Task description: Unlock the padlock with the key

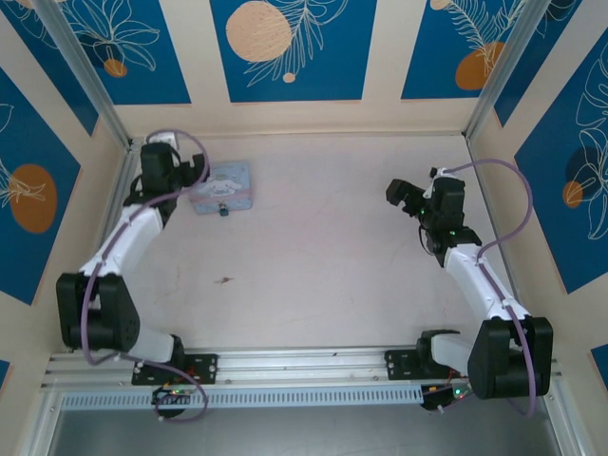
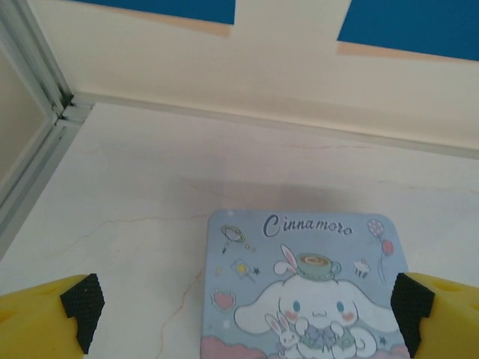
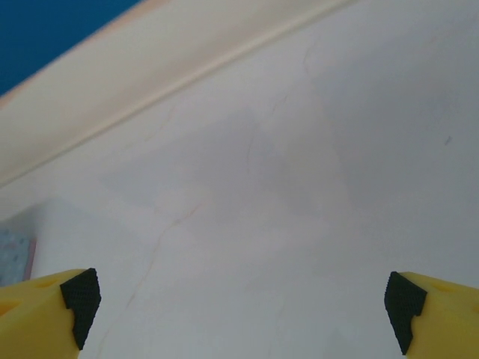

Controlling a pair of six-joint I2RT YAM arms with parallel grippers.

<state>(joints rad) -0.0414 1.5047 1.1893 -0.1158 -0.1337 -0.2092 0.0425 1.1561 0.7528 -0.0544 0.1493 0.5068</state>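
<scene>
The padlock [image 1: 220, 210], a tiny blue body with grey metal, hangs at the front edge of a light blue cartoon tin box [image 1: 221, 186] at the table's back left. The key [image 1: 225, 279], a thin dark sliver, lies alone on the table nearer the arms, well below the box. My left gripper [image 1: 195, 182] hovers at the box's left side; in the left wrist view it [image 2: 243, 307] stands open with the box lid [image 2: 307, 292] between its spread fingers. My right gripper [image 1: 394, 193] is far off at the right, open [image 3: 243, 307] over bare table.
The table is a pale marbled surface [image 1: 323, 247] fenced by walls at the back and sides, with metal rails [image 1: 109, 123] in the corners. A corner of the tin box [image 3: 15, 250] shows at the left edge of the right wrist view.
</scene>
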